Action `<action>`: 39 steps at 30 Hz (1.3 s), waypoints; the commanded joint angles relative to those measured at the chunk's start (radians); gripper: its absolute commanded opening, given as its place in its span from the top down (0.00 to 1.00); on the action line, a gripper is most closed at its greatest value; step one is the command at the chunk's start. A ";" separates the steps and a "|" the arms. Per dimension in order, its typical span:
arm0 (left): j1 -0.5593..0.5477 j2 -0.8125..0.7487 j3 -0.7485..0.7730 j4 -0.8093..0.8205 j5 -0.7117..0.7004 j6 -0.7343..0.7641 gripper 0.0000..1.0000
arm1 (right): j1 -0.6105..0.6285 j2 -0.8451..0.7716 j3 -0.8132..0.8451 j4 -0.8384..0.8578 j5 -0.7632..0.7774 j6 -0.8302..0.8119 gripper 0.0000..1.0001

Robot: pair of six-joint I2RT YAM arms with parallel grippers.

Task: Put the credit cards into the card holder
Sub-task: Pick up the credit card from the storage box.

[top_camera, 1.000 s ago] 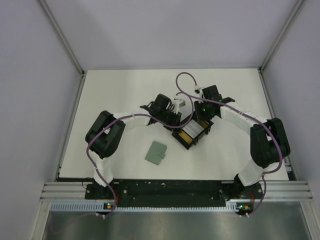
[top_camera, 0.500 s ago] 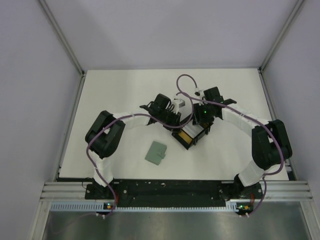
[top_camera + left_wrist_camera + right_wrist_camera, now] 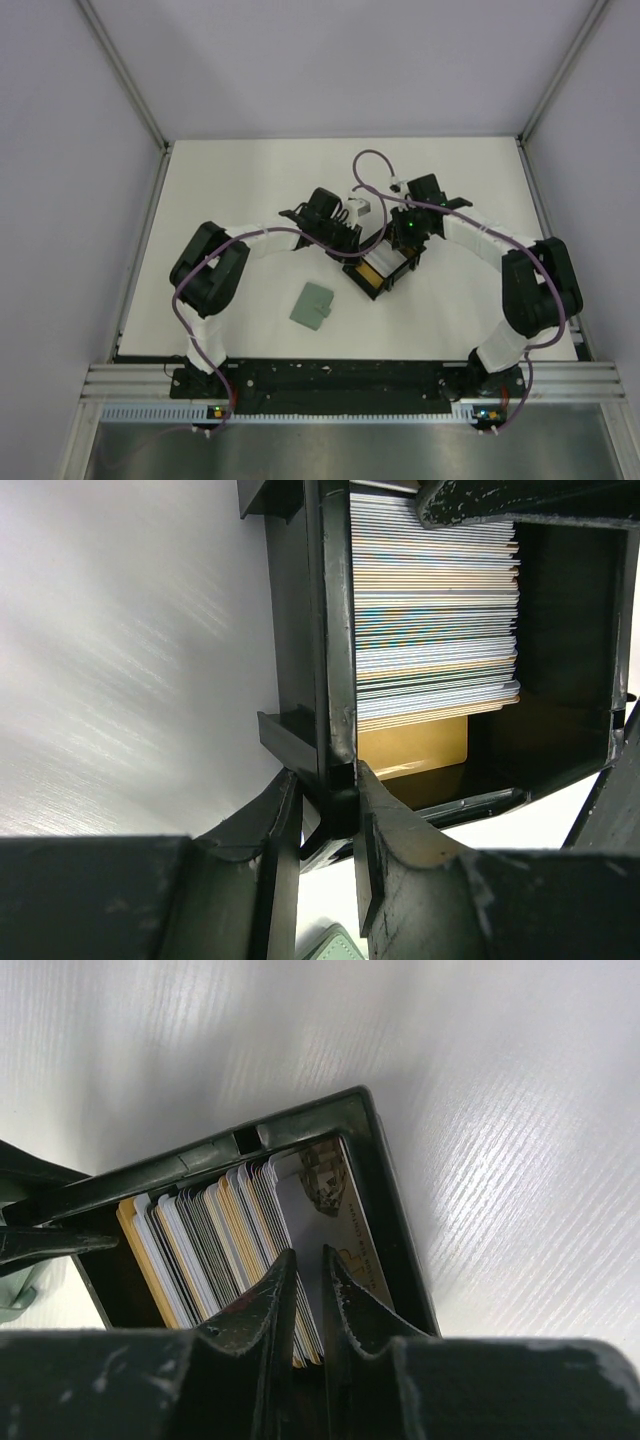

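Observation:
A black open box (image 3: 372, 283) in the middle of the table holds a packed row of credit cards (image 3: 435, 610), white, grey and yellow-orange (image 3: 200, 1240). My left gripper (image 3: 327, 810) is shut on the box's corner wall (image 3: 335, 680). My right gripper (image 3: 310, 1260) reaches down into the box at the end of the row, its jaws nearly together over the last cards' edges, beside a pale grey-white card (image 3: 340, 1220) leaning on the wall. The sage-green card holder (image 3: 313, 306) lies closed on the table, near-left of the box; its edge shows in the left wrist view (image 3: 340, 948).
White table (image 3: 240, 190) enclosed by pale walls on three sides. The two arms meet over the box, their purple cables (image 3: 365, 170) looping above it. A metal rail (image 3: 340, 380) runs along the near edge.
My right gripper has shifted slightly. The left gripper, the box and the card holder have not moved.

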 commanded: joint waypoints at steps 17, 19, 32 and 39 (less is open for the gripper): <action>-0.001 -0.078 0.018 -0.008 0.045 0.003 0.92 | -0.020 0.007 0.049 -0.008 0.145 -0.003 0.97; -0.001 -0.085 0.015 -0.008 0.051 0.000 0.92 | -0.006 0.013 0.049 -0.008 0.185 0.000 0.97; -0.004 -0.101 0.007 0.019 0.036 -0.030 0.92 | 0.075 0.060 0.016 -0.012 0.367 0.005 0.90; -0.004 -0.118 -0.002 0.028 0.032 -0.033 0.92 | 0.080 0.039 0.019 -0.002 0.456 0.023 0.90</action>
